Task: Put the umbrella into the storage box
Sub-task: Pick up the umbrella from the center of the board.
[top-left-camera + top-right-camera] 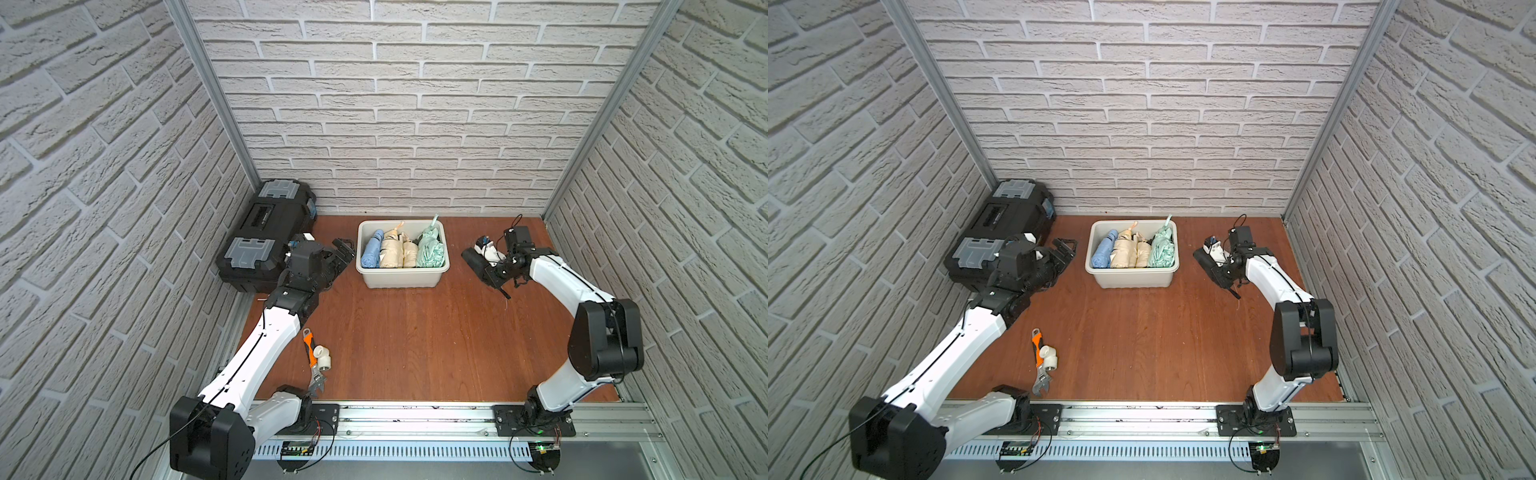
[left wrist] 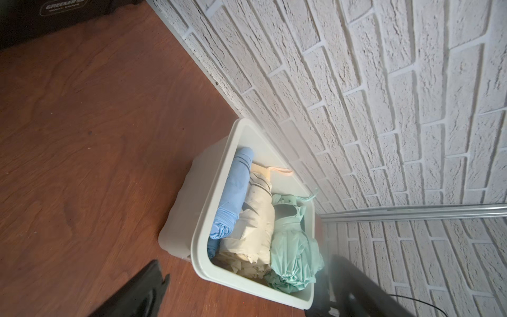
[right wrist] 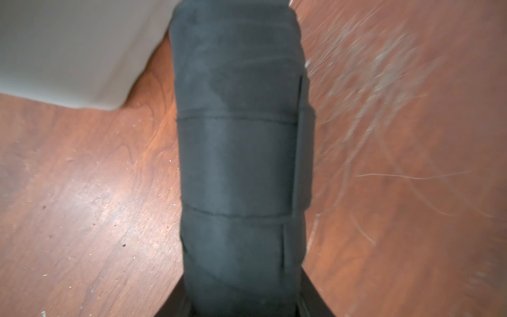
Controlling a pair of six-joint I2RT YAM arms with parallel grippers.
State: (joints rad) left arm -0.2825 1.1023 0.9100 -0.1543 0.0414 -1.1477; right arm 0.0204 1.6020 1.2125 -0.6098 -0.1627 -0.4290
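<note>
Two grippers in frame, one loaded.

Far left: black toolbox [image 1: 266, 237] in the corner, its near end hidden behind my left wrist. Closer to me, an orange-handled wrench [image 1: 312, 361] lies on the table [image 1: 415, 340] with a white pipe fitting [image 1: 323, 358] touching it.

My left gripper [image 1: 341, 254] sits just beside the storage box [image 1: 401, 279], on its left. The jaws are spread wide with nothing between them. In the left wrist view only the fingertips [image 2: 137, 293] show, dark and blurred at the frame edge.

The box is in the centre. Side by side in it: a blue umbrella [image 1: 372, 249], cream fabric [image 1: 395, 253] (one umbrella or two, can't tell) and a mint umbrella [image 1: 430, 249].

Right of the box, apart from it and outside it: the black umbrella [image 3: 238, 151], folded and strapped. My right gripper [image 3: 242, 304] is clamped on it, a jaw on each side, both cut off at the frame edge.

The right wrist view is smeared. The umbrella is off the table. Part of it is hidden under my wrist in both top views.
</note>
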